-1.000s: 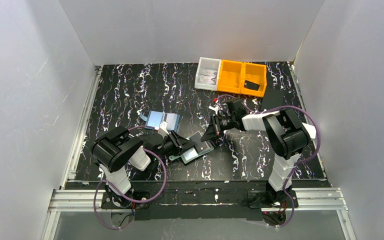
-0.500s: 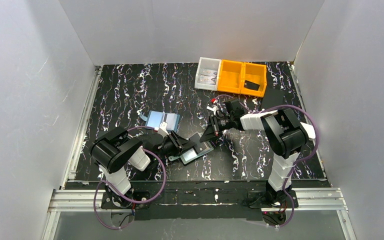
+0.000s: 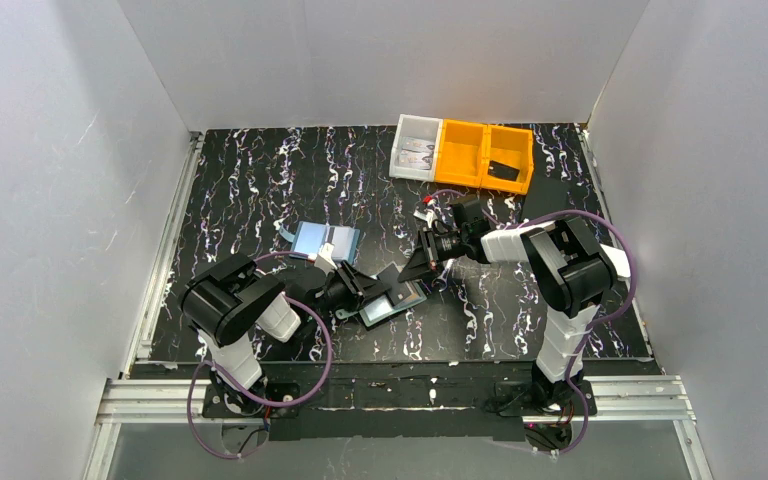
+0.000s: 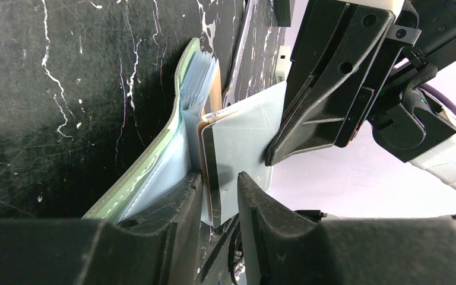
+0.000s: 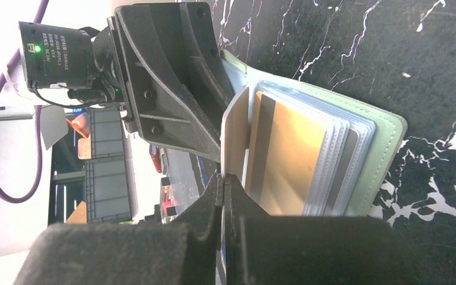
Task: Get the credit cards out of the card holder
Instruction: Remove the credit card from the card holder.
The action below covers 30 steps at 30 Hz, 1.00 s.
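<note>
The sage-green card holder (image 3: 403, 299) lies open on the table; it also shows in the left wrist view (image 4: 154, 160) and the right wrist view (image 5: 386, 148). My right gripper (image 5: 222, 178) is shut on a grey-blue card with a dark stripe (image 4: 243, 142), which stands on edge partly out of a slot. An orange card (image 5: 285, 154) sits in the clear sleeves. My left gripper (image 4: 217, 178) has its jaws a little apart, one finger (image 4: 181, 202) resting on the holder's inner panel, with the card's edge in the gap. In the top view the grippers, left (image 3: 365, 291) and right (image 3: 412, 268), meet over the holder.
A light-blue flat rectangle with a dark stripe (image 3: 324, 240) lies left of the holder. Orange bins (image 3: 483, 155) and a clear box (image 3: 415, 147) stand at the back. White walls close in three sides.
</note>
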Motion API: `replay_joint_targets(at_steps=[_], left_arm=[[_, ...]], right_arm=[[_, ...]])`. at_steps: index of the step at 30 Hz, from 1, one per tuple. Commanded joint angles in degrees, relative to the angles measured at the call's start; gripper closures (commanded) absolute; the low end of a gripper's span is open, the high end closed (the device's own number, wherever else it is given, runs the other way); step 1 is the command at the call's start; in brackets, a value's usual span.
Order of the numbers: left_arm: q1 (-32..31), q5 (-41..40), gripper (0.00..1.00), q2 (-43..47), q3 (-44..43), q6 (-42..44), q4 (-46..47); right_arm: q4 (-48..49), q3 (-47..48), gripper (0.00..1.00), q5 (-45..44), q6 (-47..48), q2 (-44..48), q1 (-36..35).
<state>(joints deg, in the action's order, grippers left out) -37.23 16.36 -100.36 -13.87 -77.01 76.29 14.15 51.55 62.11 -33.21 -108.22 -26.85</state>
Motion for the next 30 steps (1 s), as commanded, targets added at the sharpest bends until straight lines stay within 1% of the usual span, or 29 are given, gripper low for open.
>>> replay_joint_targets(at_steps=[1,4,12,15,20,24,25,27,30], left_arm=[[-0.45,0.52,0.77,3.13,-2.45,-0.15,6.41],[-0.47,0.47,0.81,3.94,-2.73,-0.4,6.41],[-0.47,0.77,1.0,5.28,-3.09,-0.62,6.43],[-0.41,0.86,1.0,5.8,-2.95,-0.29,6.47],[-0.47,0.44,1.0,6.9,-1.68,0.91,6.44],[-0.47,-0.09,1.0,6.77,-0.04,2.09,6.41],[-0.47,-0.05,1.0,6.41,0.26,2.33,6.41],[-0.47,0.15,1.0,5.52,0.7,2.72,6.49],[-0.42,0.57,1.0,4.28,0.93,3.16,6.49]], right_arm=[[0.31,-0.14,0.99,3.08,0.01,0.38,-1.8],[-2.73,0.52,0.99,1.62,2.19,-0.16,-1.8],[-8.34,1.93,0.99,-1.4,6.64,-0.96,-1.89],[-10.77,2.65,0.99,-2.55,8.79,-1.5,-1.89],[-11.73,3.21,0.99,-2.78,9.9,-1.75,-1.82],[-11.97,3.46,0.8,-2.16,10.53,-1.74,-1.64],[-12.03,3.47,0.77,-2.1,10.71,-1.7,-1.58],[-12.23,3.6,0.74,-2.0,11.1,-1.58,-1.47],[-12.86,3.8,0.74,-1.92,11.79,-1.42,-1.25]])
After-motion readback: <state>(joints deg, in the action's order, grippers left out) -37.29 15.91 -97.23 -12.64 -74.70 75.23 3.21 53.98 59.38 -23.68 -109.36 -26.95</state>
